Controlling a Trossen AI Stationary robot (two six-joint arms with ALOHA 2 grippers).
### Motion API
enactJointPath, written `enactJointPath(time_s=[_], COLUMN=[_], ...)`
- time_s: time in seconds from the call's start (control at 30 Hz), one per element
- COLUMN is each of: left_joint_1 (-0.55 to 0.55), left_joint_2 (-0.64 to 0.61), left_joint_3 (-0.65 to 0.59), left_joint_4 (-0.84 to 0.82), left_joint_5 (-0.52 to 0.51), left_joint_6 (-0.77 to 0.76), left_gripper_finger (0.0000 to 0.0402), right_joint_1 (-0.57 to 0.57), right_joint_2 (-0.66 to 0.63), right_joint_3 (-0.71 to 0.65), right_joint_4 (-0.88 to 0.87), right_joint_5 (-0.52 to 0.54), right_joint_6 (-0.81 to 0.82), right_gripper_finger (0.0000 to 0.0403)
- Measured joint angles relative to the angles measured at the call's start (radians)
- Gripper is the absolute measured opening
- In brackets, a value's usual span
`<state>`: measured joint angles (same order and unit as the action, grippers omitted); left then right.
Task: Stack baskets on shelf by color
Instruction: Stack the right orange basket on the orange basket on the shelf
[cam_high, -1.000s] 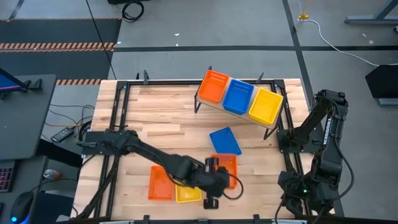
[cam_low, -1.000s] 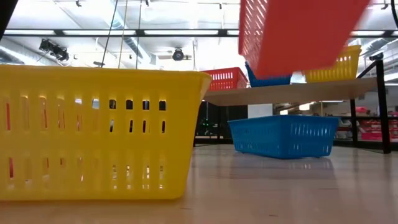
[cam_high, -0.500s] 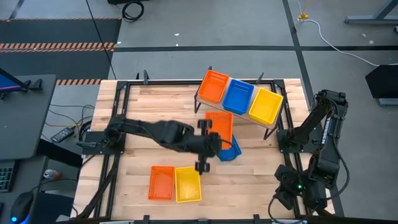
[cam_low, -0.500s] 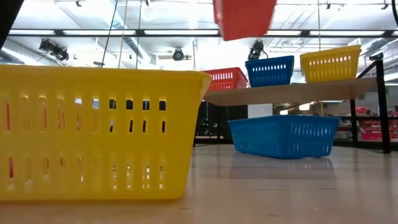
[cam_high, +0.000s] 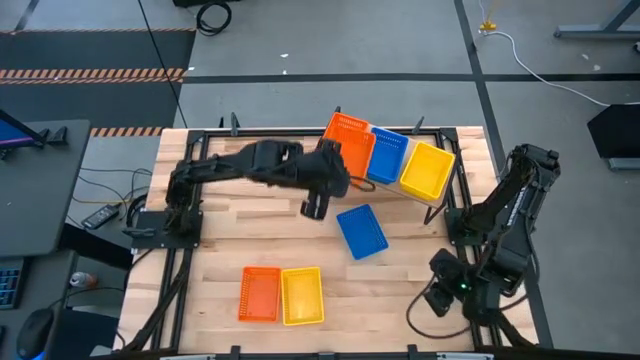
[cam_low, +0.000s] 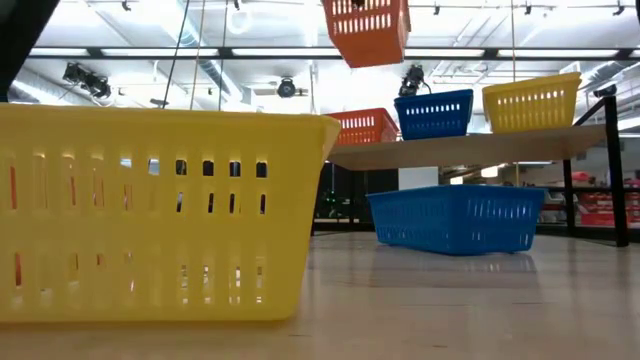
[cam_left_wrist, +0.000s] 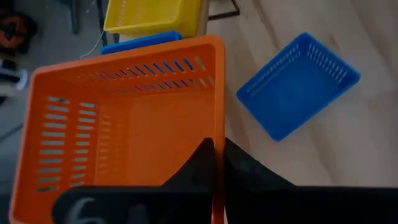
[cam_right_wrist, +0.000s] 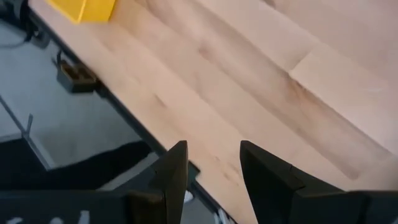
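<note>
1. Your left pincer is clenched on the wall of an orange basket and holds it in the air over the shelf's left end, just above the orange one already there.
2. Your right pincer hangs over the surface's near right part with its fingers parted and nothing between them; that arm is moving.
3. Done so far, as far as the views show: the shelf along the surface's far edge carries one orange basket at its left, a blue basket in the middle and a yellow basket at its right. Whether any of these is already a stack of two, you cannot tell from here.
4. In hand: the second orange basket, lifted but not yet set down. It sits slightly tilted in the low view, so judge the alignment before you lower it into the one below.
5. Left on the surface: a loose blue basket near the middle, just in front of the shelf; an orange one and a yellow one side by side, touching, at the near edge.
6. By my reckoning you are under halfway: three colour places are started, one basket is in transit, and three more in view need stacking. Fewer than nine baskets are visible.
</note>
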<state>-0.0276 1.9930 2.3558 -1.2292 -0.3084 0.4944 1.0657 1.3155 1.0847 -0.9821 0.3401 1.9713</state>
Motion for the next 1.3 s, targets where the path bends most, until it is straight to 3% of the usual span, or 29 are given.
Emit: enactJointPath(time_s=[0.37, 0.73, 1.3], left_joint_1=[0.224, 0.295, 0.36], left_joint_2=[0.0, 0.018, 0.076], left_joint_3=[-0.002, -0.002, -0.04], left_joint_4=[0.024, 0.035, 0.031], left_joint_5=[0.18, 0.288, 0.309], left_joint_6=[0.297, 0.453, 0.438], left_gripper_finger=[0.0013, 0.0013, 0.0013], right_joint_1=[-0.149, -0.214, -0.217], right_joint_2=[0.0, 0.0, 0.0], right_joint_3=[0.0, 0.0, 0.0], right_joint_4=[0.008, 0.055, 0.104], right_joint_5=[0.0, 0.0, -0.001], right_joint_6=[-0.009, -0.011, -0.035], right_gripper_finger=[0.0154, 0.0154, 0.0154])
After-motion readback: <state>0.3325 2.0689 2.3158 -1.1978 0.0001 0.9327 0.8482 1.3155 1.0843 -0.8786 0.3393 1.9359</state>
